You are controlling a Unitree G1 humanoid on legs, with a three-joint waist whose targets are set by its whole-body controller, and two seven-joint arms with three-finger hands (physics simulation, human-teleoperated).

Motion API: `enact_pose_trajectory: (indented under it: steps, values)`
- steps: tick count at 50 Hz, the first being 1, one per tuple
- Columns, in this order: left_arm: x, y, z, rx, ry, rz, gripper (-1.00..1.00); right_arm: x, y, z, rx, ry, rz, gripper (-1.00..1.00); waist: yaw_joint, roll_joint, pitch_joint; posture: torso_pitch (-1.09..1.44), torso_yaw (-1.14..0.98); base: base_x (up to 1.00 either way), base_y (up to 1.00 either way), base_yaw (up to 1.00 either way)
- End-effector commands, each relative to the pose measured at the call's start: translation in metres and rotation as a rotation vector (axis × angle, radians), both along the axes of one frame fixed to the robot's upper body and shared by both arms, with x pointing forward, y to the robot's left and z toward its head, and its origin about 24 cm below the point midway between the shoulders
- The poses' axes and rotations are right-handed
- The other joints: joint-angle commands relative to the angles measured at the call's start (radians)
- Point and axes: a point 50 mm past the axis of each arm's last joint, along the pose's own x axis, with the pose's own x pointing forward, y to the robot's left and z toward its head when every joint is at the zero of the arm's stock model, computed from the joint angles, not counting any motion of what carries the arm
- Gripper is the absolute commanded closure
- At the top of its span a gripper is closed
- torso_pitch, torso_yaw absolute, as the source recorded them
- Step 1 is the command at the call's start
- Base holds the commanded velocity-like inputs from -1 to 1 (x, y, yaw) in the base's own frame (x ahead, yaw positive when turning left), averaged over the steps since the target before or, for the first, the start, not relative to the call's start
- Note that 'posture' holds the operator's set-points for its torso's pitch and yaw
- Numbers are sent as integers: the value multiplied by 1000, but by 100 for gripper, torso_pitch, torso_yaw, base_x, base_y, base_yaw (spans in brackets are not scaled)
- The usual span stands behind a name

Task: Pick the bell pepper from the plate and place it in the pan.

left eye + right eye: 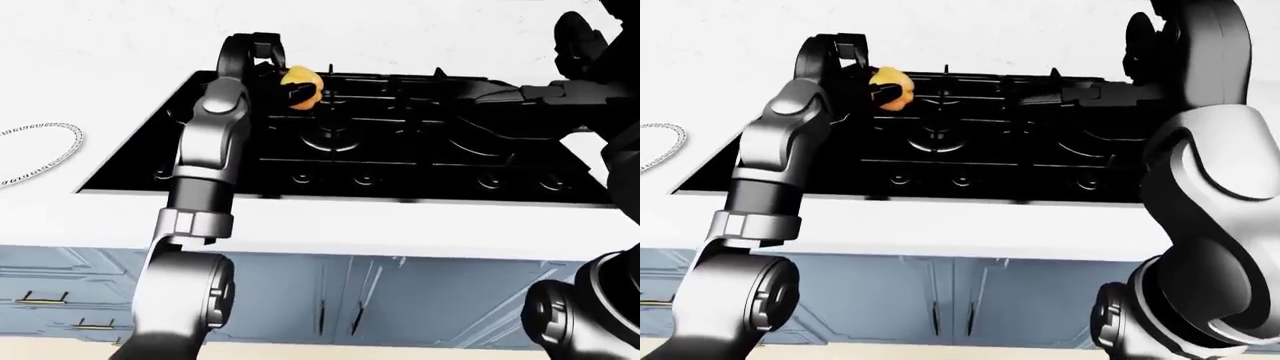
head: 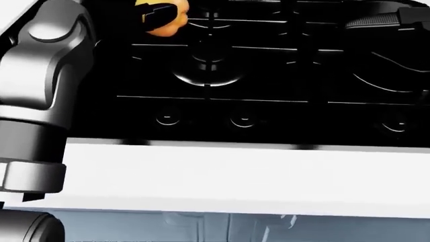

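The left robot hand (image 1: 275,75) holds the yellow-orange bell pepper (image 1: 302,87) above the black stove (image 1: 380,142), its dark fingers (image 2: 158,12) wrapped round the fruit at the upper left of the cooktop in the left-eye view. The pepper is clear of the plate (image 1: 40,152), whose beaded rim shows at the far left on the white surface (image 1: 330,225), well apart from the hand. The pan (image 1: 510,131) sits on the stove's right side, black against black, its handle (image 1: 520,94) running toward the upper right; its outline is hard to trace, and it appears to cover the right-hand burner. The pepper lies to the left of the pan, with the centre burner (image 1: 335,135) between them. The right arm (image 1: 1200,172) rises along the right edge of the right-eye view, and the right robot hand (image 1: 1160,37) sits near the top by the pan handle; whether its fingers are spread or closed cannot be made out. Blue cabinet doors (image 1: 380,300) run beneath the surface.
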Motion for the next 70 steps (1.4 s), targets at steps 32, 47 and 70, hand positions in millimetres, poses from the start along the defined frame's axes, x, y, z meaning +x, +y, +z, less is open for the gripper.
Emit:
enact_pose_trajectory:
  steps: [32, 47, 70]
  values:
    - [-5, -1, 26, -11, -105, -10, 100, -5, 1, 9, -8, -62, 4, -100, -4, 12, -42, 0, 0, 0, -37, 0]
    - [-5, -2, 28, -15, -108, -11, 100, -5, 2, 10, -9, -64, 4, -100, -4, -81, -28, 0, 0, 0, -37, 0]
    - [-6, -1, 29, -23, -113, -10, 100, -5, 2, 10, -7, -64, 5, -100, -6, -113, -39, 0, 0, 0, -37, 0]
